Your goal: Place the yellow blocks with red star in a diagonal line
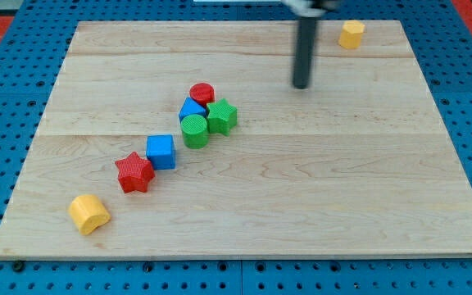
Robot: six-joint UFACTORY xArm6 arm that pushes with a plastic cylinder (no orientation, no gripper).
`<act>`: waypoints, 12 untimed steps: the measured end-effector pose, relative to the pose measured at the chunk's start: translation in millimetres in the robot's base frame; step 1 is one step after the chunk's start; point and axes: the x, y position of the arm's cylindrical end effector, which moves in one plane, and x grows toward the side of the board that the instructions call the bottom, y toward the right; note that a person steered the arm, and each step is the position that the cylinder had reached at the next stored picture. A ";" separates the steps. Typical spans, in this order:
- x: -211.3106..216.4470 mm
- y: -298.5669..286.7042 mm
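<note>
1. Eight blocks sit on the wooden board (367, 205) you are looking at, which lies on a blue pegboard surface (6, 74).
2. You can see the rod come down from the top edge of the frame, right of centre; my tip (302, 85) rests in the upper part of the board, on bare wood.
3. You have no fingers to check here: the arm ends in a plain rod, so nothing is clenched or grasped, and my tip touches no block.
4. Look to the upper right of the frame for one yellow block (351, 34), close to the board's top edge, up and to the right of my tip and apart from it.
5. Look to the lower left of the frame for the other yellow block (88, 214), near the board's bottom left corner, well apart from the first.
6. Up and right of that one you find the red star (134, 173), with the blue cube (161, 152) just beside it, again up and right.
7. Near the frame's centre you see a tight cluster: the green cylinder (194, 130), the green star (221, 116), a blue block (191, 108) and the red cylinder (201, 93) at its top.
8. That cluster lies down and left of my tip, clearly apart from it.
</note>
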 end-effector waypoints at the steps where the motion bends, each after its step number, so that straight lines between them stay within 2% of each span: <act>1: -34.1 74.8; 2: -80.0 110.0; 4: -96.1 66.0; 6: -142.2 58.1; 8: -13.5 -170.4; 9: -10.6 -201.2; 10: -26.2 -205.1; 12: 22.1 -246.4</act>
